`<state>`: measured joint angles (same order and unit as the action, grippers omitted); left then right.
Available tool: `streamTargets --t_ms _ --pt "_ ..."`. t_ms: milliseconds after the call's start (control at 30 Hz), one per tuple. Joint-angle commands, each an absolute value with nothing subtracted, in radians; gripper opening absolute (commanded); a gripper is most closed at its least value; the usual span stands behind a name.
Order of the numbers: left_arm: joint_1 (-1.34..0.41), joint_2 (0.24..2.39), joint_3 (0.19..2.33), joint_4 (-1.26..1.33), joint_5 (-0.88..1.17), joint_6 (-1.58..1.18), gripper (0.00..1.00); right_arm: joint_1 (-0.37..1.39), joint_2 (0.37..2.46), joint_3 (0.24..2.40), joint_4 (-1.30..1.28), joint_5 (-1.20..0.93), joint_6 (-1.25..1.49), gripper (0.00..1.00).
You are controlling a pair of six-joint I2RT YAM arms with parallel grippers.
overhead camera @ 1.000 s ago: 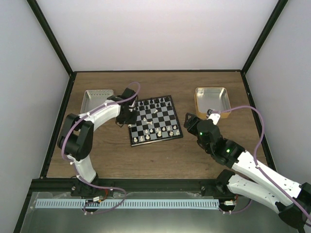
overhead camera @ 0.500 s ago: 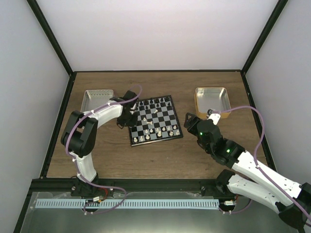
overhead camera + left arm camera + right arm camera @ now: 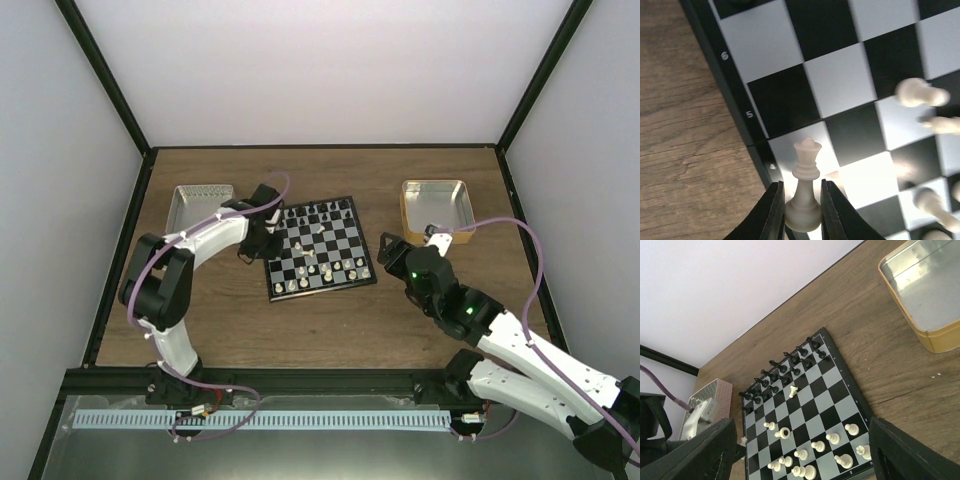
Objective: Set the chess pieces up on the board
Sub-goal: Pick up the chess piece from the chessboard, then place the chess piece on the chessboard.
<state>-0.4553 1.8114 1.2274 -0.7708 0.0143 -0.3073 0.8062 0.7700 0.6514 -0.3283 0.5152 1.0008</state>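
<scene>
The cream-white queen [image 3: 804, 200] is upright at the left edge of the board [image 3: 840, 85] — lower centre of the left wrist view — with the left gripper [image 3: 801, 186] pinching its base. The right gripper [image 3: 802, 440] hangs spread wide at the board's lower right, near the yellow-sided metal tray [image 3: 925, 295].

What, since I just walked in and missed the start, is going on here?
Chess setup is under way on a small black-and-white chequered chessboard. The left hand is pinching the base of an upright cream-white chess piece at the board's left edge. The right hand hovers open and empty to the board's right. Tiny black chess figures line the far rows; other cream-white pieces are scattered, unsorted, over the rest.
</scene>
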Motion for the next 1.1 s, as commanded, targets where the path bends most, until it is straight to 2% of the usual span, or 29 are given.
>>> streamTargets --t_ms 0,200,367,433,767,1067 --pt "-0.471 1.716 1.224 -0.732 0.094 -0.268 0.11 0.802 0.770 0.652 -0.247 0.468 0.901 0.74" --pt "-0.514 1.600 1.202 -0.640 0.245 -0.206 0.11 0.759 0.861 0.716 -0.131 0.191 0.723 0.74" --pt "-0.552 1.511 1.172 -0.556 0.430 -0.148 0.11 0.641 1.043 0.823 -0.125 -0.248 0.673 0.75" --pt "-0.562 1.487 1.163 -0.538 0.493 -0.127 0.11 0.626 1.114 0.877 -0.135 -0.332 0.666 0.75" --pt "-0.577 1.412 1.128 -0.533 0.667 -0.041 0.11 0.624 1.204 0.927 -0.076 -0.486 0.653 0.72" --pt "-0.583 1.395 1.109 -0.537 0.781 0.013 0.11 0.624 1.227 0.902 -0.073 -0.539 0.645 0.54"
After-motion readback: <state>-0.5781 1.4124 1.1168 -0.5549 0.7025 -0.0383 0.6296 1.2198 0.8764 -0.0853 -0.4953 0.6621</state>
